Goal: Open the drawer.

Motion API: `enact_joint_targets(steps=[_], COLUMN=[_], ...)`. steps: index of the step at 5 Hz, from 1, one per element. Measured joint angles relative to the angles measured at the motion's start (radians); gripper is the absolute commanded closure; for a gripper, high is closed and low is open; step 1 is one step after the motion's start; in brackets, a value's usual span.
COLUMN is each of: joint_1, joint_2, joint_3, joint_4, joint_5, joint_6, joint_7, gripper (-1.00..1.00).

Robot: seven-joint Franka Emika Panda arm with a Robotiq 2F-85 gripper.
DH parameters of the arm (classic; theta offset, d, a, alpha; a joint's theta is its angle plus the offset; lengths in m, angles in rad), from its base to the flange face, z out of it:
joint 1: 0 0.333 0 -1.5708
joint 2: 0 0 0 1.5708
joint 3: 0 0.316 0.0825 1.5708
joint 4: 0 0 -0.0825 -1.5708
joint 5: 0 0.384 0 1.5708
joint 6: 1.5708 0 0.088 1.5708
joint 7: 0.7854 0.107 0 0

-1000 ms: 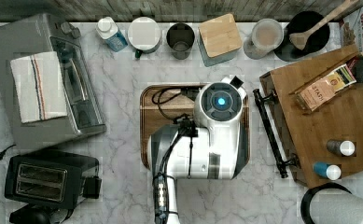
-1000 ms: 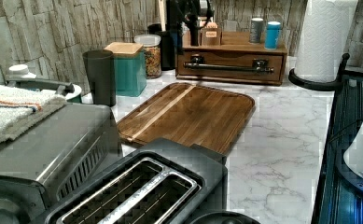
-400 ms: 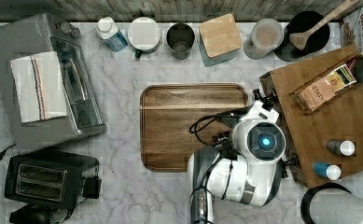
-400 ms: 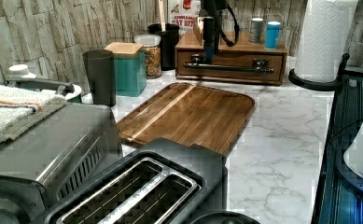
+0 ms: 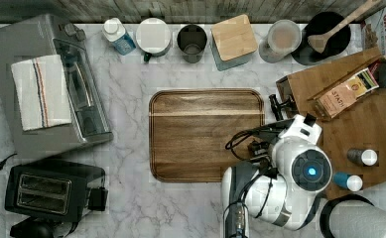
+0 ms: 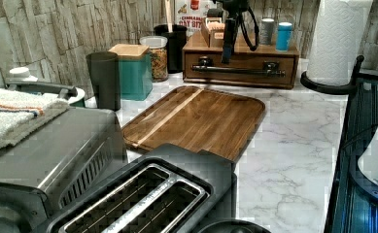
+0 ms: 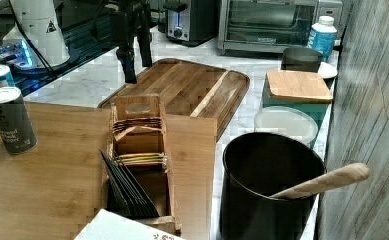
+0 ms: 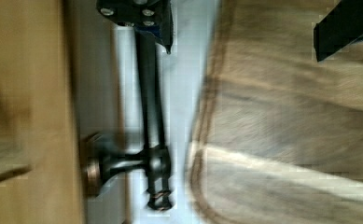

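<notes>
The drawer (image 6: 240, 70) sits closed in a wooden box unit (image 5: 364, 129) at about 3 o'clock in the top view, just beside the flat wooden tray (image 5: 206, 134) that takes the middle of the marble counter (image 5: 131, 163). Its front faces the tray, toward 9 o'clock in the top view, and its long black bar handle (image 6: 240, 71) runs along that front from 12 to 6 o'clock, so the drawer's long axis lies parallel to the tray's nearer edge. In the left view the same handle lies level across the drawer face. The gripper (image 6: 227, 46) hangs over the handle's upper part, fingers spread apart and holding nothing: in the wrist view one finger (image 8: 139, 11) is right at the bar, the other finger (image 8: 345, 28) well off over the tray. On the box unit stand two small jars (image 5: 363, 157) and a tea packet holder (image 7: 137, 145).
</notes>
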Motion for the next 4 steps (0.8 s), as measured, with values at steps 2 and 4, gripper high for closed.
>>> enact_joint_targets(steps=[2,4], joint_1=[-0.031,-0.021], joint_2=[0.025,0.131], joint_3=[-0.010,-0.010], joint_4=[0.000,0.008], joint_5=[-0.010,-0.016], joint_6=[0.072,0.098], joint_7=[-0.063,-0.072], gripper=[-1.00,-1.00])
